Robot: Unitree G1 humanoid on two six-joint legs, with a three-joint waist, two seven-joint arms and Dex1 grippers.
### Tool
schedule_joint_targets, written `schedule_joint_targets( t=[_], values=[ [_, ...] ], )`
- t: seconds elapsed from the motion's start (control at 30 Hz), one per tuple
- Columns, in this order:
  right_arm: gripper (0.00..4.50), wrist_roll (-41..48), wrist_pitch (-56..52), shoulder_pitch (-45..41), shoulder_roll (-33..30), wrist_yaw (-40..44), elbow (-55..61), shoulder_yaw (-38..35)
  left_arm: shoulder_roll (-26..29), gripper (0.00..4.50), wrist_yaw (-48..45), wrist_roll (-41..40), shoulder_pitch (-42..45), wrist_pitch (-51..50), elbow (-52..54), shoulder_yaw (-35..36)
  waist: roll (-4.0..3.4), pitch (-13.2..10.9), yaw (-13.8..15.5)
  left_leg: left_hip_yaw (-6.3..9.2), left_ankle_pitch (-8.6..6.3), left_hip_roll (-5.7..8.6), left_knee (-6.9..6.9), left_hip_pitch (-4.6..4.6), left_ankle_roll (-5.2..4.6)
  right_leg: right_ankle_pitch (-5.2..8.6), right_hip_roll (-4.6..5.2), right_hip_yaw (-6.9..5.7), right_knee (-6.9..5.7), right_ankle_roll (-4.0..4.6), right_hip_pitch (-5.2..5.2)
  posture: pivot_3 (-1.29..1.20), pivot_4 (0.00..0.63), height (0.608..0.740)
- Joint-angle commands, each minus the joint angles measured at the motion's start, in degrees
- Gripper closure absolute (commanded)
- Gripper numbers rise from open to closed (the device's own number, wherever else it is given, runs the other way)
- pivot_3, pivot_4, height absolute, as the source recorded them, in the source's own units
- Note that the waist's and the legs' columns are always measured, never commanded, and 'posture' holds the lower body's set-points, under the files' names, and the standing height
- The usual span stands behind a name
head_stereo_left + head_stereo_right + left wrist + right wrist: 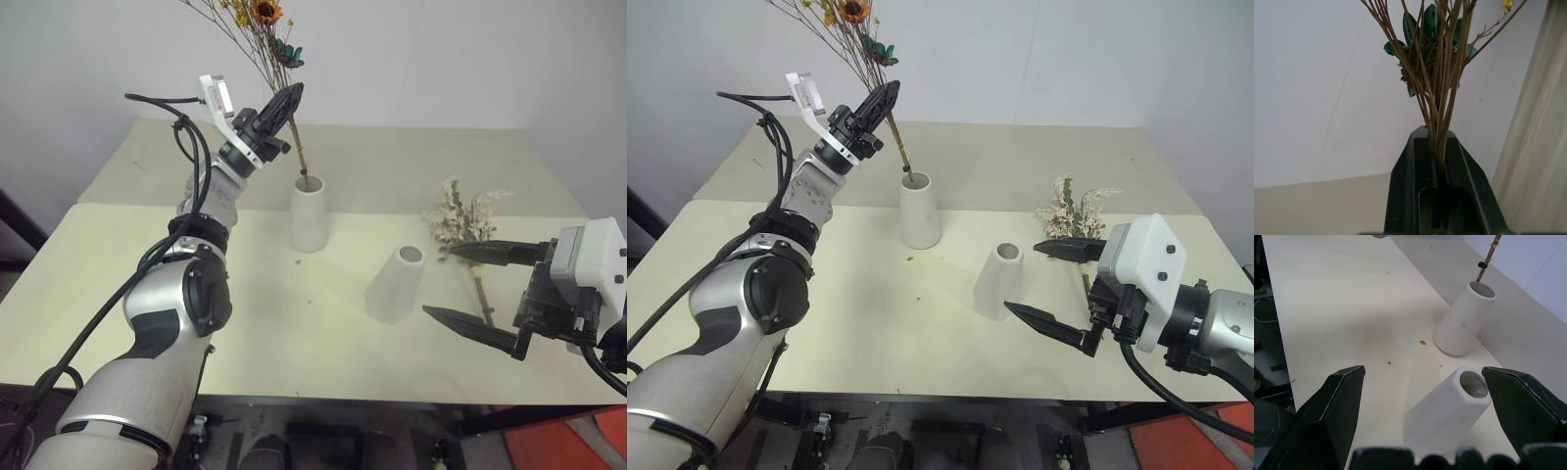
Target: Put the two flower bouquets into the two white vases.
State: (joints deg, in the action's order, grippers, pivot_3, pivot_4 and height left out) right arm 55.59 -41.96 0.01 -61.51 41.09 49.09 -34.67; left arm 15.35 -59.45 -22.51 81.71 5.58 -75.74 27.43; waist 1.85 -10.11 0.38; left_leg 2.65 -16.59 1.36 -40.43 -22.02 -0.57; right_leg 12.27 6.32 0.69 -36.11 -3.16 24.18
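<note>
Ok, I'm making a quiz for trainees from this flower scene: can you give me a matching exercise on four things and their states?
Things:
1. left gripper
2. right gripper
3. yellow-orange bouquet
4. cream-pink bouquet

States:
A. lying on the table
B. open, holding nothing
C. stem tips in the far vase's mouth
D. shut on stems

Pairs: 1-D, 2-B, 3-C, 4-A

Head stereo looks down; both share table (294,323).
</note>
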Motion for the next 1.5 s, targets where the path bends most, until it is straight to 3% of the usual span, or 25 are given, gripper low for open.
schedule_joint_targets(
  t=[0.03, 0.6, 1.5],
  values=[
    [0.00, 0.72, 0.00, -0.24, -0.69, -0.49, 1.07, -2.44, -0.32, 4.47, 0.43, 1.67, 0.44, 2.37, 0.44, -0.98, 0.00, 0.00, 0.06, 0.00, 0.00, 0.00, 0.00, 0.00, 0.00, 0.00, 0.00, 0.00, 0.00, 0.00, 0.00, 0.00, 0.150, 0.740],
    [0.00, 2.88, -0.09, 0.13, -0.82, -2.12, 2.23, -2.84, -2.45, 4.47, 2.22, 4.05, -2.61, 6.09, -0.28, -0.66, 0.01, 0.00, 0.16, 0.00, 0.00, 0.00, 0.00, 0.03, 0.00, 0.00, 0.00, 0.00, 0.00, 0.00, -0.04, 0.00, 0.150, 0.740],
    [0.00, 3.35, 0.23, 5.24, 0.14, -4.30, 4.05, -4.63, -1.24, 4.47, 3.35, 2.54, 1.91, 2.68, -0.34, 2.16, 0.01, 0.00, 0.18, -0.01, 0.00, 0.00, -0.01, 0.02, 0.00, 0.00, 0.00, 0.00, -0.01, 0.00, -0.04, 0.00, 0.150, 0.740]
  ],
)
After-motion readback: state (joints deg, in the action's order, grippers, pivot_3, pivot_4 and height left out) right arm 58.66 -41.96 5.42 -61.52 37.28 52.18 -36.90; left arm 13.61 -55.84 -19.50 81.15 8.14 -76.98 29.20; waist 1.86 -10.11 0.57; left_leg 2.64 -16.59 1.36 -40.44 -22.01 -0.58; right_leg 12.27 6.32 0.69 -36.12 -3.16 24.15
